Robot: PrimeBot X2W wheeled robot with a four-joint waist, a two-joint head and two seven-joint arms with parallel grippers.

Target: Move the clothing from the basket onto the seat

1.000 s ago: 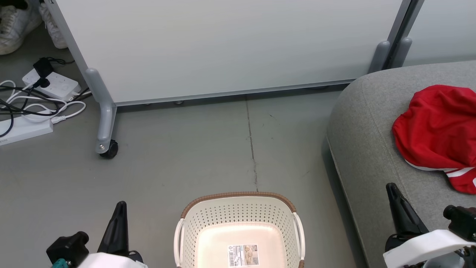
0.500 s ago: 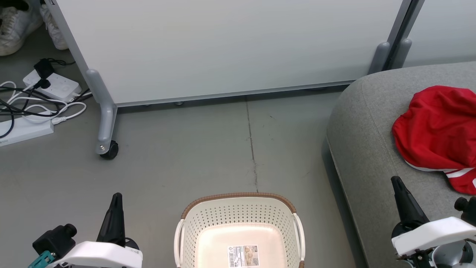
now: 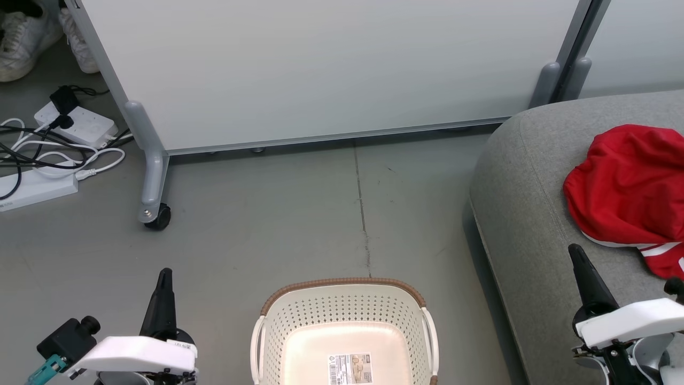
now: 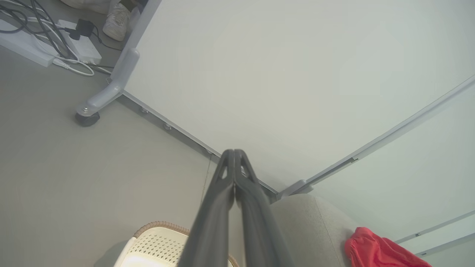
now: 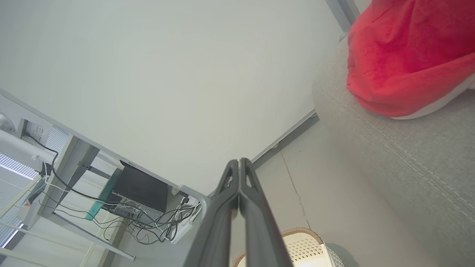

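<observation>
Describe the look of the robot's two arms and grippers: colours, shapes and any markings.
The left gripper and right gripper each have long, dark grey fingers tapering to a point, with slim triangular cut-outs near the tips. Behind each sits a smooth white wrist shell. The left arm also carries a black block with a teal piece beside it.
</observation>
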